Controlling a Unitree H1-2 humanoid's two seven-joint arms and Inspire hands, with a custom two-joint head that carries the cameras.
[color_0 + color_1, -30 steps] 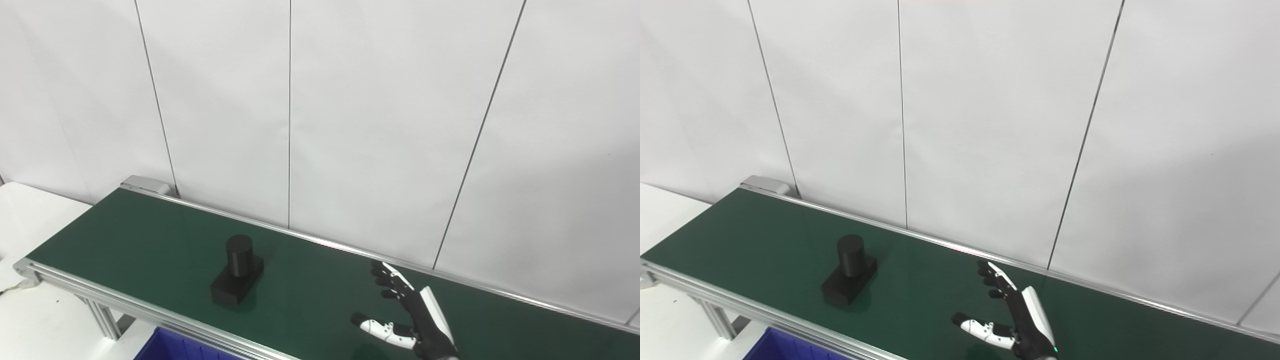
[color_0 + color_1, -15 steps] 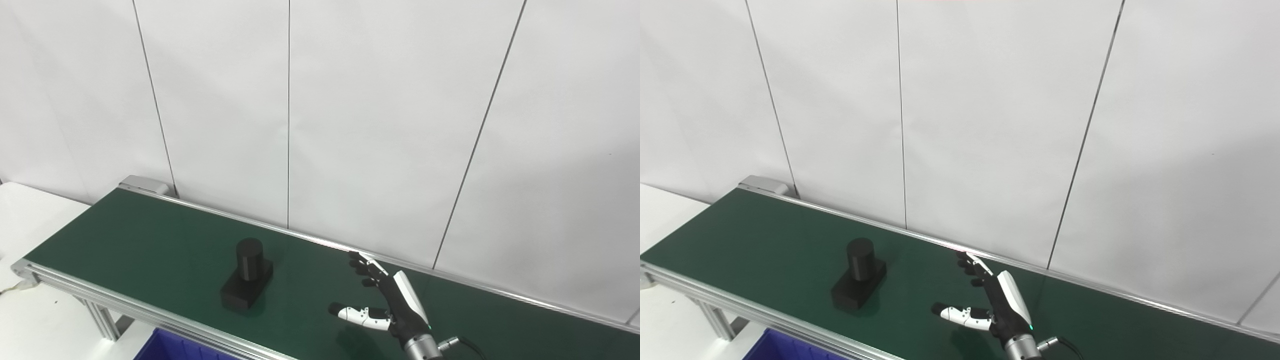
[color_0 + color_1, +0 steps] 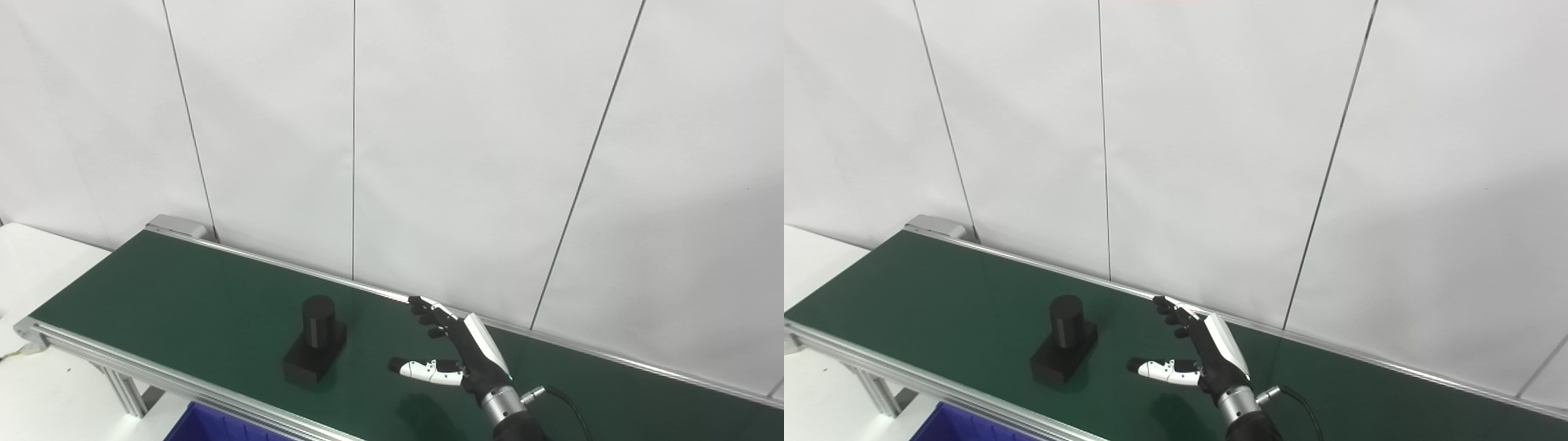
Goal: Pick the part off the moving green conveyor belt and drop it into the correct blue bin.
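Fingers (image 3: 429,312) of my right hand (image 3: 462,355) are spread and straight, thumb (image 3: 419,369) stuck out sideways toward the part, nothing between them; the hand hovers over the green conveyor belt (image 3: 184,294), palm facing left, with the fingertips near the belt's far rail (image 3: 373,291). Over the last second this hand has travelled leftward and farther across the belt, and more of the wrist and its cable (image 3: 566,398) has come into view; in the same time the black part (image 3: 314,343), an upright cylinder on a rectangular block, has ridden the belt rightward toward me; the gap between us has closed from both sides, which I take as the approach to the grasp, not the grasp itself.

The part now stands on the belt to the left of my thumb, near but clearly apart, nothing touching it; it sits closer to the near rail than my fingertips do, so I judge I must bring the palm nearer and round the cylinder before it passes. A corner of a blue bin (image 3: 208,425) shows below the belt's near edge, left of centre; the part is not yet lifted, so the drop is all ahead. My left hand is out of view.
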